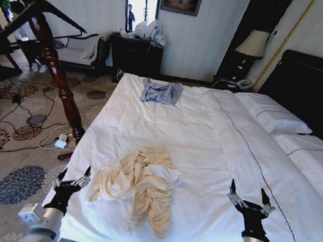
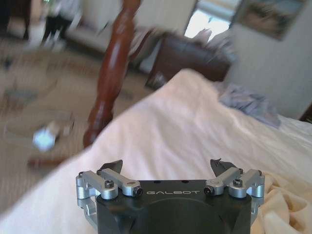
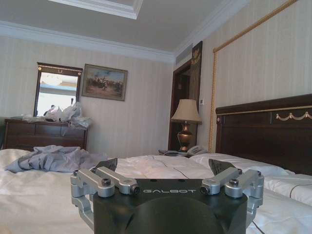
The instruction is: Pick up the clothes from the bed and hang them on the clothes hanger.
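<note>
The cream clothes [image 1: 141,186] lie crumpled on the white bed [image 1: 206,147], near its foot-end edge; a corner of them also shows in the left wrist view [image 2: 287,204]. My left gripper [image 1: 75,176] hovers open at the bed's corner, just left of the clothes, fingers wide apart [image 2: 165,165]. My right gripper [image 1: 251,195] is open too, high over bare sheet well to the right of the clothes [image 3: 163,165]. Neither holds anything. The black clothes hanger [image 1: 61,16] hangs on the dark red wooden stand [image 1: 58,72] at the far left.
A small grey-blue garment [image 1: 161,91] lies at the bed's far end. White pillows [image 1: 273,118] and a black headboard [image 1: 321,92] are on the right. On the patterned carpet [image 1: 14,183] to the left are cables; a dark dresser [image 1: 136,55] stands behind.
</note>
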Motion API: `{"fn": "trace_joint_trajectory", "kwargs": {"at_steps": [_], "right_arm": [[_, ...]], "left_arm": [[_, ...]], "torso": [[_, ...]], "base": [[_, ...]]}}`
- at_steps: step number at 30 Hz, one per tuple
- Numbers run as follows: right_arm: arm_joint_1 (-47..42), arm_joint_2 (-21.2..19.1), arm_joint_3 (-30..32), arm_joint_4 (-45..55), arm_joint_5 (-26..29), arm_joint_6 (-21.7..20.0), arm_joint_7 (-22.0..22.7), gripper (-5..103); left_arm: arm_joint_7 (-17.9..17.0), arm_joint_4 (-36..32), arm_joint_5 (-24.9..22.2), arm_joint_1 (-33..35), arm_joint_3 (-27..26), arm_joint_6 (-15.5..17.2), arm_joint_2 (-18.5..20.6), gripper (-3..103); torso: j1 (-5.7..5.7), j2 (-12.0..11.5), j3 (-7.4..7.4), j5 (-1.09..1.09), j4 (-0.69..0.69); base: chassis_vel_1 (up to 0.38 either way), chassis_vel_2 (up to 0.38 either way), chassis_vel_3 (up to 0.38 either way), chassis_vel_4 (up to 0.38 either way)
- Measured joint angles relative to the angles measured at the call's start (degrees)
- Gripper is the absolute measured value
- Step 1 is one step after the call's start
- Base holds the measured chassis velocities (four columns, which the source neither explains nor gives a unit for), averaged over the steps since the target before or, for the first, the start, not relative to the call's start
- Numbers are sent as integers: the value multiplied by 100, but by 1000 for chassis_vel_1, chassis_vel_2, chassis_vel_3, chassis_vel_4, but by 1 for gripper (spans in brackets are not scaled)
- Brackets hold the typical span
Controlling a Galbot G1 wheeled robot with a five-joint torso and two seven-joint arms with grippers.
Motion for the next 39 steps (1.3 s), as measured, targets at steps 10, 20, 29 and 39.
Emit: {"fn": "trace_joint_trajectory", "kwargs": {"at_steps": [10, 20, 29, 39], "right_arm": [[149, -111, -25, -214, 15, -28, 113, 100], [383, -111, -164, -567, -3, -46, 260, 100], [372, -31, -218, -650, -185, 9, 365, 100], [335, -50, -160, -638, -200, 81, 479, 100]], "left_arm": [[-399, 836, -1787, -1103, 145, 812, -161, 100], [-12, 1565, -1773, -1438, 446, 767, -365, 83], [114, 1503, -1669, -1372, 509, 691, -344, 50], [147, 1336, -1420, -1302, 574, 591, -321, 12]], "torso": [[0, 0, 0, 0, -2], [0, 0, 0, 0, 0], [0, 0, 0, -1, -1], [0, 0, -1, 0, -1]], "base": [[0, 0, 0, 0], [0, 0, 0, 0], [0, 0, 0, 0], [0, 0, 0, 0]]}}
